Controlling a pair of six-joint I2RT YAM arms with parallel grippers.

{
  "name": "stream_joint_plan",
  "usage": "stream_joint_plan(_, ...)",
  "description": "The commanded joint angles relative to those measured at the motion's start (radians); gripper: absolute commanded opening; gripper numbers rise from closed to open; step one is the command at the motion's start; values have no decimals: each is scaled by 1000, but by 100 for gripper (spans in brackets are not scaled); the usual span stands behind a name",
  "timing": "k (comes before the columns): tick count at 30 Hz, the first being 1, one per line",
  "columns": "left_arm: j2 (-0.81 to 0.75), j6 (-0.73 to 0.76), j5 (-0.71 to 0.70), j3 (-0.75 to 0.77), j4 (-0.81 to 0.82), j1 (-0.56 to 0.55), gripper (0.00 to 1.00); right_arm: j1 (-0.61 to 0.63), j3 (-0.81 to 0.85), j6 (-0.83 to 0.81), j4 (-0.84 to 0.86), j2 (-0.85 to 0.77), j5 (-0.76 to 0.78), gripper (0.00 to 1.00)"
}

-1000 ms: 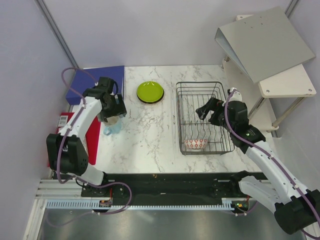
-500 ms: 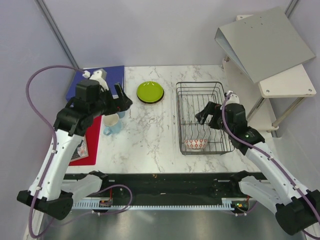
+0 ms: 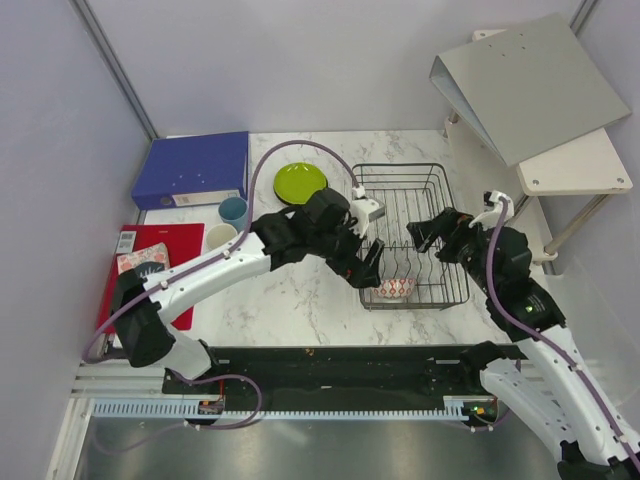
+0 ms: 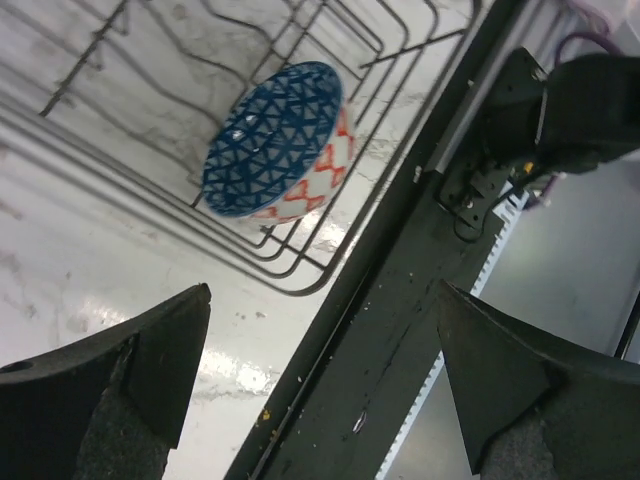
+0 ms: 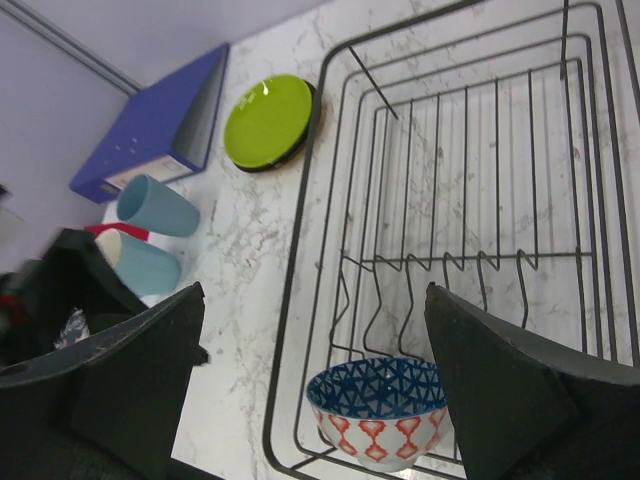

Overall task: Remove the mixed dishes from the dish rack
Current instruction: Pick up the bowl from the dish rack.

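Observation:
The black wire dish rack (image 3: pixel 354 232) stands at the table's right side. It holds one bowl (image 3: pixel 394 288), red-and-white outside and blue patterned inside, at its near edge. The bowl also shows in the left wrist view (image 4: pixel 275 140) and the right wrist view (image 5: pixel 382 412). My left gripper (image 3: pixel 372 262) is open and empty, hovering at the rack's near left corner beside the bowl. My right gripper (image 3: pixel 428 234) is open and empty above the rack's right side. A lime green plate (image 3: pixel 300 183) with a dark rim under it and two light blue cups (image 3: pixel 233 211) (image 3: pixel 220 236) stand on the table left of the rack.
A blue ring binder (image 3: pixel 193 168) lies at the back left. A red mat (image 3: pixel 150 265) with a packet lies at the left edge. A grey binder (image 3: pixel 530 85) rests on a white shelf (image 3: pixel 575 165) right of the rack. A black rail (image 3: pixel 340 365) runs along the near edge.
My left arm left the cup standing at the left and swung right across the table to the rack's near left corner. My right gripper shifted slightly right above the rack.

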Motion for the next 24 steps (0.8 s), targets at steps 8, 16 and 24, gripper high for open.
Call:
stream_joint_plan(8, 147, 348, 267, -19, 318, -23, 90, 4, 96, 22, 38, -69, 19, 98)
stream_joint_plan(16, 267, 511, 333, 29, 290, -20, 68, 1, 72, 24, 41, -63, 8, 98)
stream_joint_plan(24, 330, 534, 389, 44, 287, -4, 51, 2, 58, 19, 48, -52, 11, 98)
